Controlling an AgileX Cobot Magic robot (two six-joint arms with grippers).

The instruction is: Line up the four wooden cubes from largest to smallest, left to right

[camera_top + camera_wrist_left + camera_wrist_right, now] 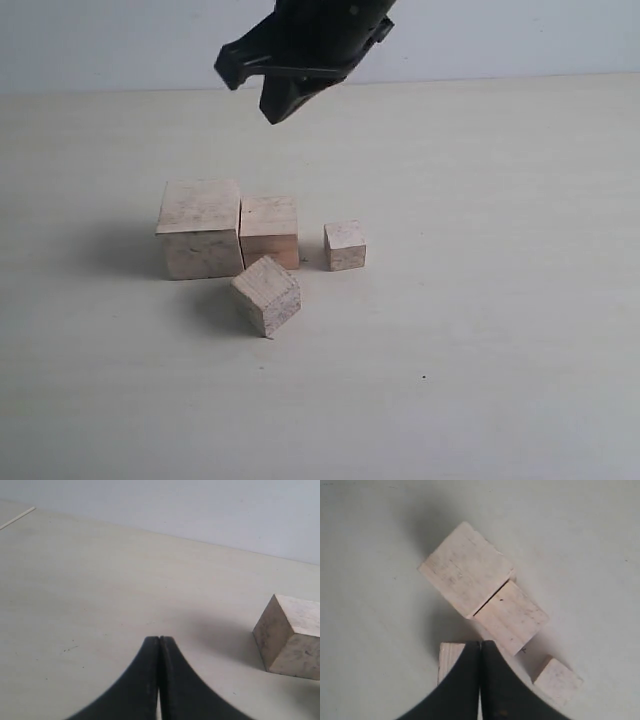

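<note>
Right gripper hangs above the blocks, its black curved fingers pressed flat together: clenched, nothing in it. Left gripper is clenched tight too, empty, well above the bench, a smooth, matte, cream surface.

On to the wood. All four cubes are pale beige with faint speckles and thin grain streaks, and they have crisp square edges. I read the back row in the exterior view. The big cube sits at the left. The second cube is pushed flush against its right face, and from above the two make one stepped slab. The small cube stands to the right of those, with a clear gap of bench between.

The third cube is out of line. It sits just in front of the second cube, turned corner-on to me, and I can't tell whether the two touch. In the right wrist view the closed fingers cover most of it.
</note>
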